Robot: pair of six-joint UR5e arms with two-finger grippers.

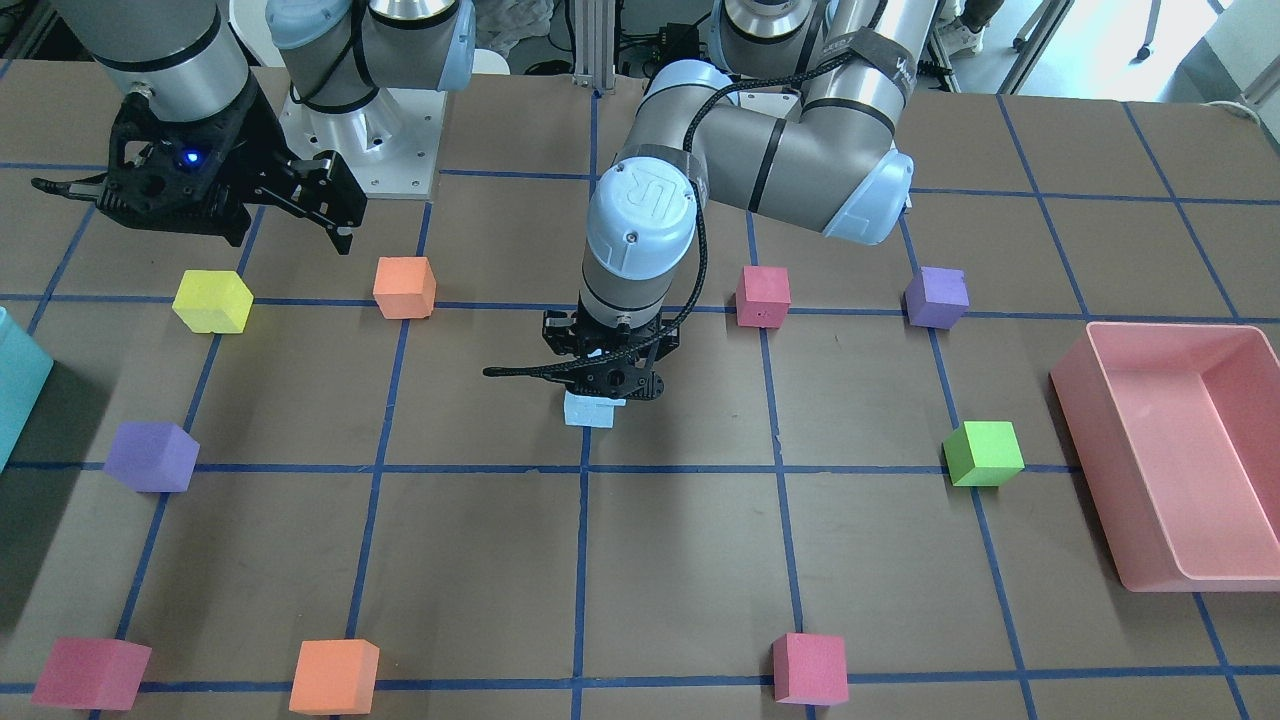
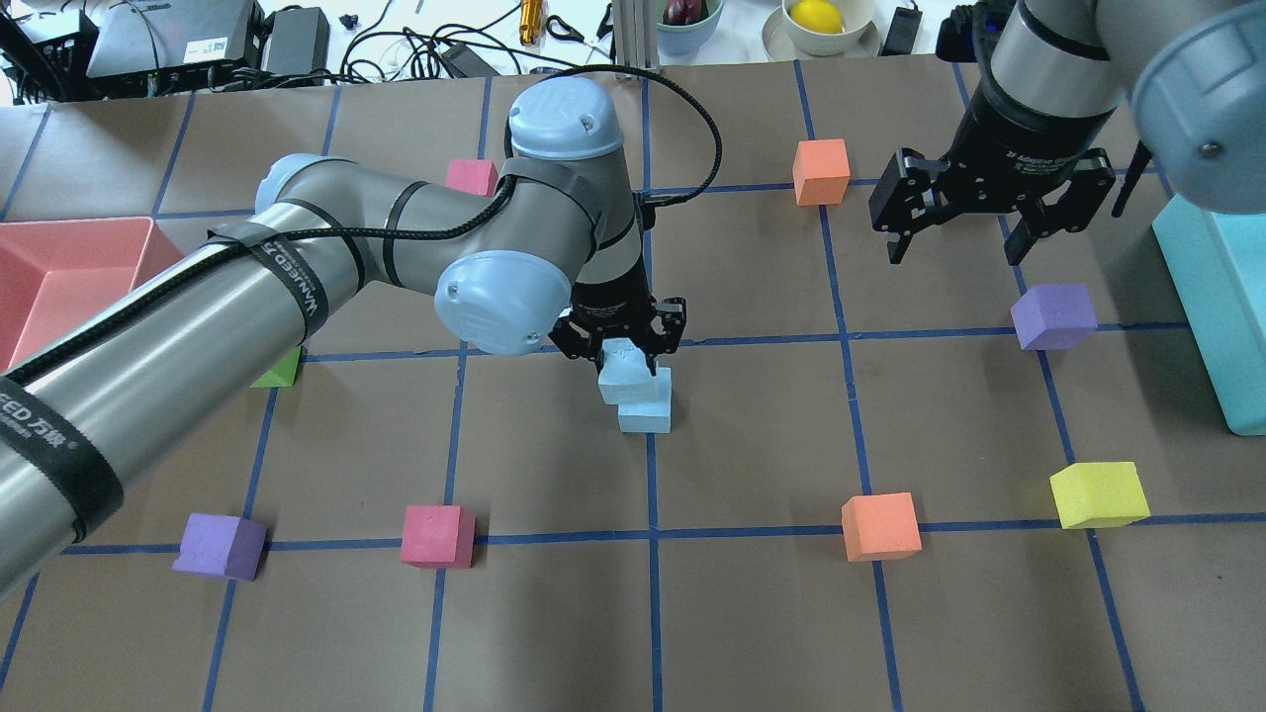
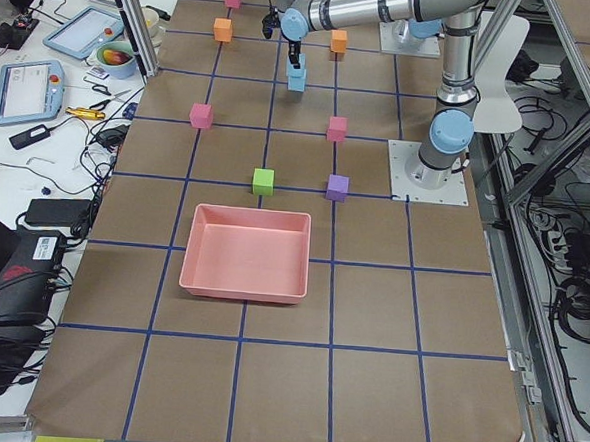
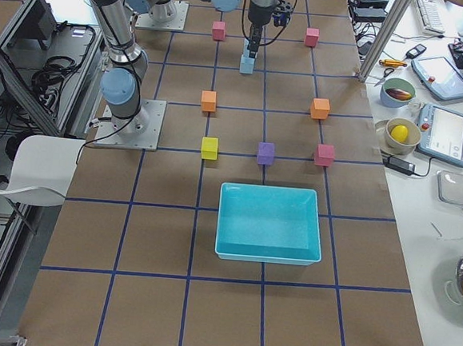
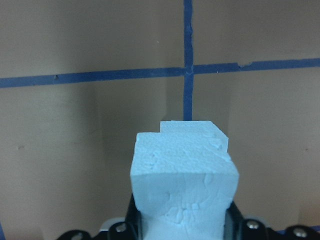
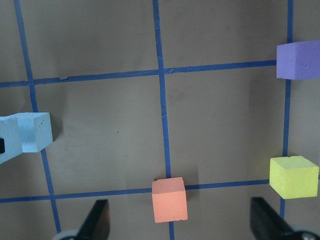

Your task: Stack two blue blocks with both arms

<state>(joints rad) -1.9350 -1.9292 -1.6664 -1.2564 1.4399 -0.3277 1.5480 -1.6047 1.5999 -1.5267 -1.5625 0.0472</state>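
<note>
In the overhead view, a pink bin [image 2: 69, 272] sits on the brown worktop [image 2: 752, 613] at the far left edge. The left arm [image 2: 297, 262] reaches in from the lower left towards the middle. Below it, a purple cube [image 2: 220, 545] and a pink cube [image 2: 437, 535] lie on a blue tape line in the lower left. A green cube [image 2: 280, 371] shows only partly behind the arm, and another pink cube [image 2: 472, 176] sits above the arm's elbow. At the centre of the frame the left claw [image 2: 625, 361] points straight down, its fingers pinching the upper blue block [image 2: 619, 381] from both sides. This block lies over the lower blue block [image 2: 648, 415], which sits on the worktop on a vertical tape line just below a grid crossing. The upper one is shifted up and to the left, so the two do not line up. Whether they are touching cannot be told. The left wrist view shows the same offset, with the lower block's far corner showing beyond the held one. Right of centre, one orange cube [image 2: 821, 171] lies in the upper part of the frame and another [image 2: 880, 526] lower down. The right claw [image 2: 957, 255] hangs above the worktop at the upper right, its fingers spread wide with nothing between them. Below it are a second purple cube [image 2: 1053, 316] and a yellow cube [image 2: 1098, 492]. A teal bin [image 2: 1212, 297] stands at the right edge.
</note>
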